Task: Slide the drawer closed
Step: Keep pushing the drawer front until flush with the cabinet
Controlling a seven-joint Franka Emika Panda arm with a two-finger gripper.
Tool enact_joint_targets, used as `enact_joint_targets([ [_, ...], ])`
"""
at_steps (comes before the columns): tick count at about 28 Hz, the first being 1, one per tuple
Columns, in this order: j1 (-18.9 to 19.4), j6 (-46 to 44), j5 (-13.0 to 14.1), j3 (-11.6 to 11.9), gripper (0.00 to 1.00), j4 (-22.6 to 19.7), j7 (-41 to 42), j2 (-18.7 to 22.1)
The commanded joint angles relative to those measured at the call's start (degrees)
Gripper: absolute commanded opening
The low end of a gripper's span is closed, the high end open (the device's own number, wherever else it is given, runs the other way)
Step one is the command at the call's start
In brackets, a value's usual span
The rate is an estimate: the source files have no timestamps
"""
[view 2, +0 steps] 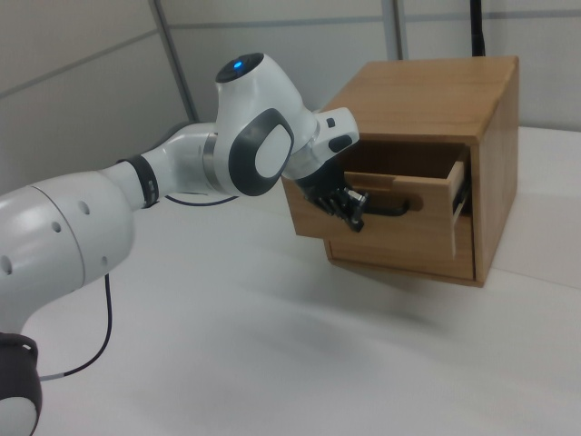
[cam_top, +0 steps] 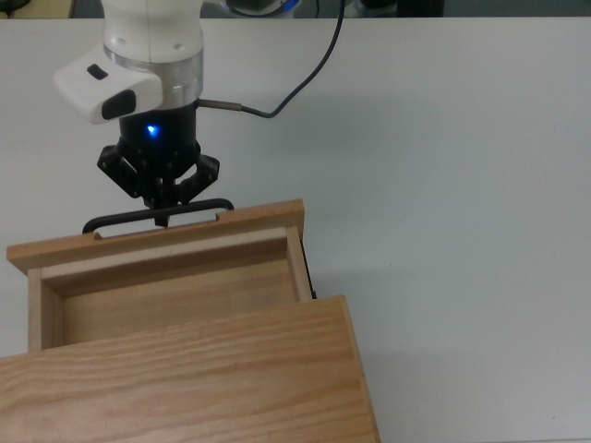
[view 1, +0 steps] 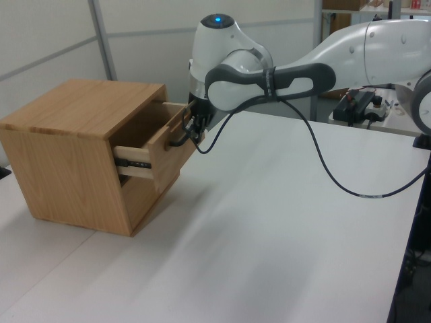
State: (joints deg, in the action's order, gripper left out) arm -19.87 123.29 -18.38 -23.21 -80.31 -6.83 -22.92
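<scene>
Drawer is sitting in the lower left of the top view, partly pulled out of the cabinet, whose grained top is covering its rear part. Its wooden floor is showing bare, with nothing lying in the visible part. The front panel is running across the top view's left half, tilted slightly upward to the right, and the black bar handle is standing just above it.

In the top view the gripper is reaching down from the upper left, its black fingers shut and touching the handle near the bar's middle, and a blue light is glowing on the wrist. A black cable is trailing from the wrist toward the top edge.

In the left view the cabinet is occupying the left side of the white table, the drawer is jutting a short way out of its right face, and the gripper is touching the handle there.

In the right view the drawer is appearing at the centre right, with the gripper touching the handle from the right view's left.
</scene>
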Motion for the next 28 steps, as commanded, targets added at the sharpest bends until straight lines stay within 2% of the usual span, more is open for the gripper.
enact_joint_targets([
  [1, 1.41, 4.76, -5.77, -1.22, 0.0, 1.2, -4.94, -4.67],
  [8, 1.5, 11.79, -10.53, -2.01, 0.0, 1.2, -7.14, -6.61],
  [20, 2.29, 22.52, -13.69, -2.01, 0.0, 2.35, -11.45, -8.19],
  [28, 2.29, 27.97, -13.87, -2.01, 0.0, 2.35, -12.33, -8.37],
])
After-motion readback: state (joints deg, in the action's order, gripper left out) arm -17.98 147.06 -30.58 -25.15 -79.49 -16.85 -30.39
